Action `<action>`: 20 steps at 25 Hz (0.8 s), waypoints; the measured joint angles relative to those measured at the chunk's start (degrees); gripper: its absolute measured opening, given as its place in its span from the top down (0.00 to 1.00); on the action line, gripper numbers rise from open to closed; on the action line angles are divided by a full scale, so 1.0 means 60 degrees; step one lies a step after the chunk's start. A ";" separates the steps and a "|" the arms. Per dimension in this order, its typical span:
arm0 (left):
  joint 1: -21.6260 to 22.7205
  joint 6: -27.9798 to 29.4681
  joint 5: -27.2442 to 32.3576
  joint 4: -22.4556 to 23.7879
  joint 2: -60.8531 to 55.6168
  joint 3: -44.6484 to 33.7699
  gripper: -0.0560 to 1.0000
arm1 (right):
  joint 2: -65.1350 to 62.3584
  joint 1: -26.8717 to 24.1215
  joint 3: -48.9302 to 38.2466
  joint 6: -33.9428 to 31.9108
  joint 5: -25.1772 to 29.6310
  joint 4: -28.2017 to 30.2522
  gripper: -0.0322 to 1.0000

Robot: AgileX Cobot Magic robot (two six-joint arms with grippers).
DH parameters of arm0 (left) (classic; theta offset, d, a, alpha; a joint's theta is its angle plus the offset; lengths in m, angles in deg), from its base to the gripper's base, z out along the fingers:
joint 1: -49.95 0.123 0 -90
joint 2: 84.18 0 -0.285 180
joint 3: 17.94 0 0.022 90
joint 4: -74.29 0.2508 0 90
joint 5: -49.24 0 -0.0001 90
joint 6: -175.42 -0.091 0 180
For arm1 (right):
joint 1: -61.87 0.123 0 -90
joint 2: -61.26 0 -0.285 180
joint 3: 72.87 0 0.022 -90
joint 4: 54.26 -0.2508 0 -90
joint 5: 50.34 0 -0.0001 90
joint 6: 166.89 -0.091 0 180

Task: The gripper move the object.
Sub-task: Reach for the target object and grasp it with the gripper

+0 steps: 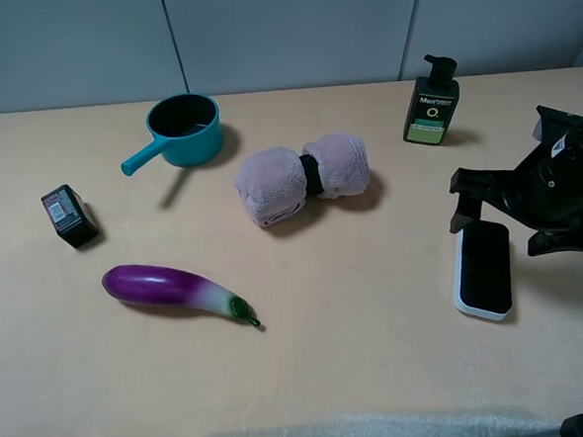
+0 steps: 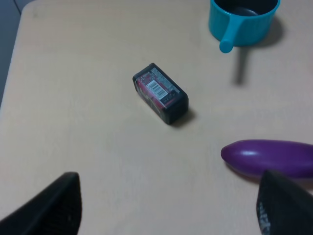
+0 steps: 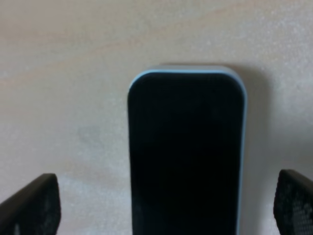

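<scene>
The object [image 1: 483, 271], a flat rounded block with a black top and white base, lies on the table at the right. It fills the middle of the right wrist view [image 3: 186, 147]. My right gripper [image 1: 509, 210] hovers over its far end, open [image 3: 166, 205], with one finger [image 3: 32, 205] on each side and not touching it. My left gripper [image 2: 168, 210] is open and empty over bare table, near the small black labelled box [image 2: 160, 93] and the eggplant [image 2: 269, 157]. In the high view only a dark bit of the left arm shows at the bottom left corner.
A teal pot [image 1: 182, 128] stands at the back left. A pink rolled towel [image 1: 304, 176] lies in the middle and a dark pump bottle [image 1: 431, 103] at the back right. The small black box [image 1: 69, 214] and a purple eggplant [image 1: 177, 288] lie on the left.
</scene>
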 joint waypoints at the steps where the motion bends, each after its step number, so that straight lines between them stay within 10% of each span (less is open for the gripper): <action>1: 0.0000 0.0000 0.0000 0.0000 0.0000 0.0000 0.19 | 0.0000 0.0000 0.0000 -0.0002 0.0000 -0.0024 0.33; 20: 0.0000 0.0000 0.0000 0.0000 0.0000 0.0000 0.19 | 0.1119 0.0000 -0.0022 0.0047 -0.0331 0.0209 0.33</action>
